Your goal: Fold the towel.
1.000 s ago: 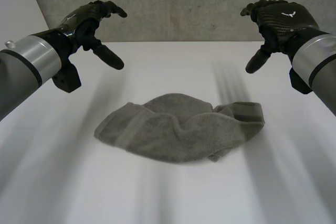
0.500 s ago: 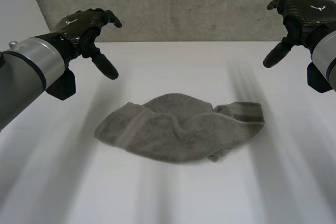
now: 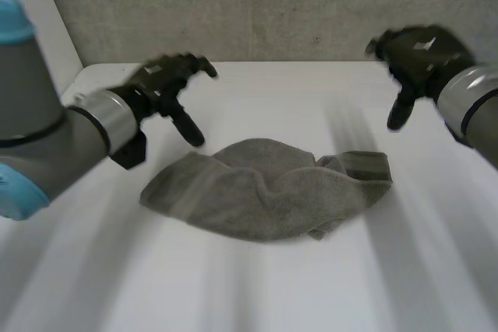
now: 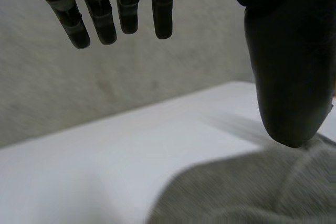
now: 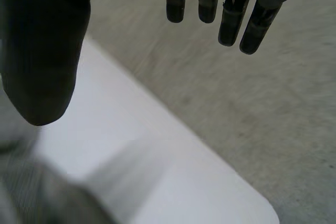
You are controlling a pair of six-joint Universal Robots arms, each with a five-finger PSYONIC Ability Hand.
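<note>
- Both hands are closing in toward the middle compared with half a second ago; the left hand (image 3: 167,83) is dropping lower and nearer the cloth, and the right hand (image 3: 416,56) is swinging inward
- Head view: the towel (image 3: 268,192) is lying crumpled at mid table (image 3: 257,297), untouched, with its long axis running side to side and a banded end pointing to the right arm's side
- Head view: the left hand is hovering just beyond the towel's far left edge; the right hand is hanging well apart from the banded end, higher and further back
- Left wrist view: fingers (image 4: 121,9) are hanging straight, thumb (image 4: 286,77) held wide, nothing in the grasp; the towel is lying just below the thumb tip, contact unclear
- Right wrist view: fingers (image 5: 220,3) are hanging straight, thumb (image 5: 44,51) spread, holding nothing; a grey blur under the thumb is likely the towel
- Judgement: the left hand is sitting nearer, and the towel is lying below and robot-ward of both hands, so each is probably heading down to its own end
</note>
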